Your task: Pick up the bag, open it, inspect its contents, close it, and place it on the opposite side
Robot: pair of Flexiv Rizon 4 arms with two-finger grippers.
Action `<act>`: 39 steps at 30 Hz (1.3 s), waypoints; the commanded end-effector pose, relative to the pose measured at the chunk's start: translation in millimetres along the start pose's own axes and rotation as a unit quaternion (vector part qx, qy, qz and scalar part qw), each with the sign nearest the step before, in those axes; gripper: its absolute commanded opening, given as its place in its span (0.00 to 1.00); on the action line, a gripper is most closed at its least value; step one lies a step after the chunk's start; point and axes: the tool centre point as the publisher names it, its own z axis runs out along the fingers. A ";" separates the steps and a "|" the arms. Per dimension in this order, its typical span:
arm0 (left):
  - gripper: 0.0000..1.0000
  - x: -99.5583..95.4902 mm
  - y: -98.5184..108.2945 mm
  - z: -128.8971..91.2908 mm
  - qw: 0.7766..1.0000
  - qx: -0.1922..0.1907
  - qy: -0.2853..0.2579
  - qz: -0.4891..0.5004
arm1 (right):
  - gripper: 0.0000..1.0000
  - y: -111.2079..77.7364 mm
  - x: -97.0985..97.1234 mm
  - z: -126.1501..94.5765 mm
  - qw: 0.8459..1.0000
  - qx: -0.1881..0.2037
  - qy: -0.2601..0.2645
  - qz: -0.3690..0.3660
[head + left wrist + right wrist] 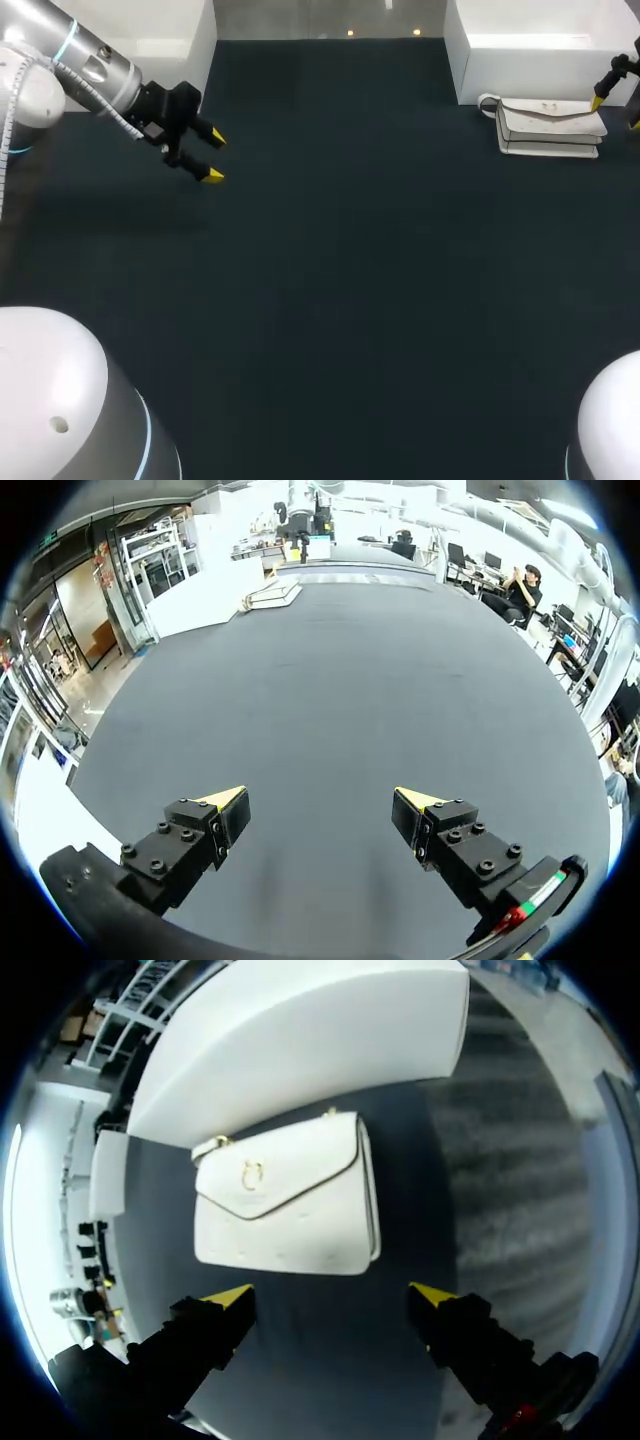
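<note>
1. The white flap handbag (550, 125) lies closed at the frame's upper right on the dark table (350, 300), beside a white box (540, 55).
2. The right gripper (330, 1295) hovers near it, jaws apart.
3. The left gripper (212, 157), upper left, has its jaws apart and holds nothing.

The left arm (90, 65), entering at ten o'clock, is silver-grey with a light-blue ring and a white coiled cable (95, 92). White domes (50, 400) sit at seven and five o'clock. The left gripper (320, 800) and right gripper (330, 1295) have blocky black fingers with yellow wedge tips, and the left gripper's are studded with round screws.
</note>
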 end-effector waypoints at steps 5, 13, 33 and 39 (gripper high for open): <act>1.00 -7.0 0.6 8.8 1.000 0.004 0.008 0.003 | 1.00 13.1 -6.0 1.4 0.998 0.060 0.007 0.002; 1.00 -15.8 -0.9 18.2 1.000 0.015 0.005 -0.011 | 1.00 18.4 -9.5 3.3 0.998 0.059 0.012 0.004; 1.00 -21.0 -2.3 21.8 1.000 0.018 0.002 -0.007 | 1.00 39.1 -29.2 16.5 0.994 0.053 0.092 0.017; 1.00 -21.0 -2.3 21.8 1.000 0.018 0.002 -0.007 | 1.00 45.2 -31.1 27.0 0.990 0.060 0.125 0.016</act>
